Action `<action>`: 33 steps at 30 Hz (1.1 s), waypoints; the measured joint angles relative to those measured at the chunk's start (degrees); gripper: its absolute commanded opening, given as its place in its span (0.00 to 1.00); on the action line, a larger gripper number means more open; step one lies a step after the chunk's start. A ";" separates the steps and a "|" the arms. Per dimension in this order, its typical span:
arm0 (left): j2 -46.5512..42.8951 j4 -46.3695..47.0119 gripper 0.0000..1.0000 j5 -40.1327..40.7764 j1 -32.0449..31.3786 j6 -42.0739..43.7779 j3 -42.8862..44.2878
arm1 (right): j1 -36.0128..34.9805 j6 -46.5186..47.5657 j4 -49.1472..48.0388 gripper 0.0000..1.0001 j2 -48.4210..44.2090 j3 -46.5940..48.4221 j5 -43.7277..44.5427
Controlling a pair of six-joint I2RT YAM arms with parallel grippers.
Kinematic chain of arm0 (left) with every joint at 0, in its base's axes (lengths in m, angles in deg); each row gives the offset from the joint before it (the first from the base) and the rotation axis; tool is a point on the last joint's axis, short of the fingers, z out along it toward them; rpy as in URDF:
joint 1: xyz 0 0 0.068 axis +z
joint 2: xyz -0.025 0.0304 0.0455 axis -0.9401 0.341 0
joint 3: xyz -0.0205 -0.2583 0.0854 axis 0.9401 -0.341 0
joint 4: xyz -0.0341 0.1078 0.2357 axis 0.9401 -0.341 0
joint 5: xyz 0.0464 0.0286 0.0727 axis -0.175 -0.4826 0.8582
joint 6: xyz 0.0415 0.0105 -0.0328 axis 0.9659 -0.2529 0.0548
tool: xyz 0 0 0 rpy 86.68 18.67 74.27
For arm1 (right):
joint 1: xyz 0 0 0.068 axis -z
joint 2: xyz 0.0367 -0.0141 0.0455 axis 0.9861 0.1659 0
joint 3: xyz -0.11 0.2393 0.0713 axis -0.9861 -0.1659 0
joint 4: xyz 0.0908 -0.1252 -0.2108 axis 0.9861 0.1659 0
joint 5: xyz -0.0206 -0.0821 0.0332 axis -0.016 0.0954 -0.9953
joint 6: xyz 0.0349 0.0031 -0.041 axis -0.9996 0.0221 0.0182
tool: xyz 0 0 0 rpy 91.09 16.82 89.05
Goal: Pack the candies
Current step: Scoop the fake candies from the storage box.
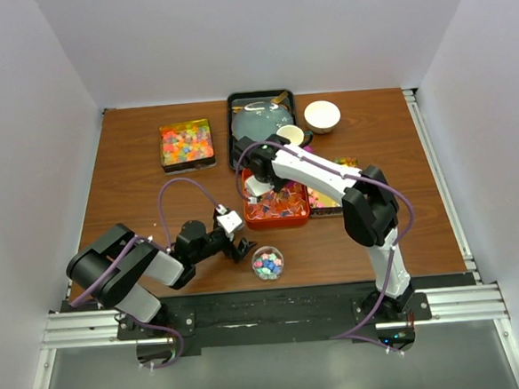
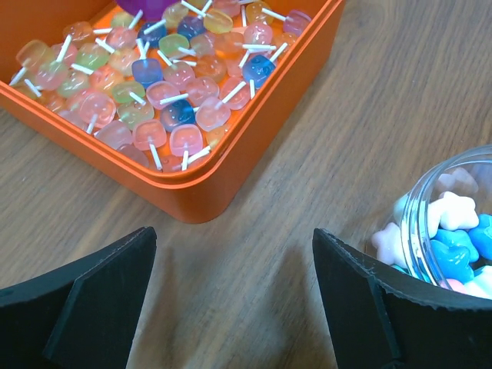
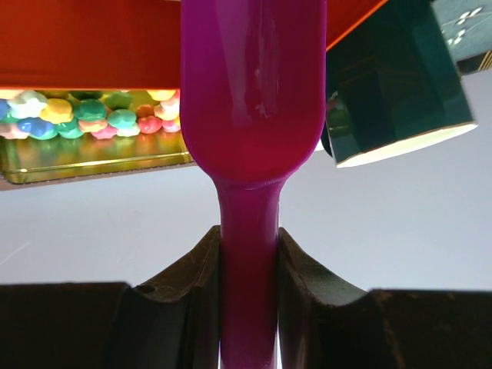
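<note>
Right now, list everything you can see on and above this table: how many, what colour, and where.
orange tin: one, orange, table centre
stick candies: many, pastel pink, green, yellow, blue, with white sticks, in the orange tin
clear jar: one, clear, near edge, beside the left pincer
star candies: several, blue, white, pink, in the clear jar
square tins: two, gold-lined, one far left, one right of the orange tin
mixed candies: many, multicoloured, in the square tins
dark tray: one, black, far centre
white bowl: one, white, right of the dark tray
small cup: one, cream inside, by the tray's near right corner
purple scoop: one, purple, over the orange tin
left pincer: open, empty, low over the table
right pincer: shut on the scoop's handle
</note>
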 measured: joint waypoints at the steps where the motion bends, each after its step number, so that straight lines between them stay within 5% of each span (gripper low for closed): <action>1: 0.04 0.09 0.87 0.00 0.00 0.00 0.00 | -0.42 -0.33 0.39 0.00 0.00 0.00 -0.02; 20: 5.31 4.63 0.83 -0.52 0.00 2.56 0.83 | 9.55 5.22 -3.78 0.00 -1.22 -5.27 -10.12; 33: 9.66 8.50 0.79 -1.33 0.00 2.51 2.73 | 5.70 6.05 -2.69 0.00 0.17 -3.72 -7.54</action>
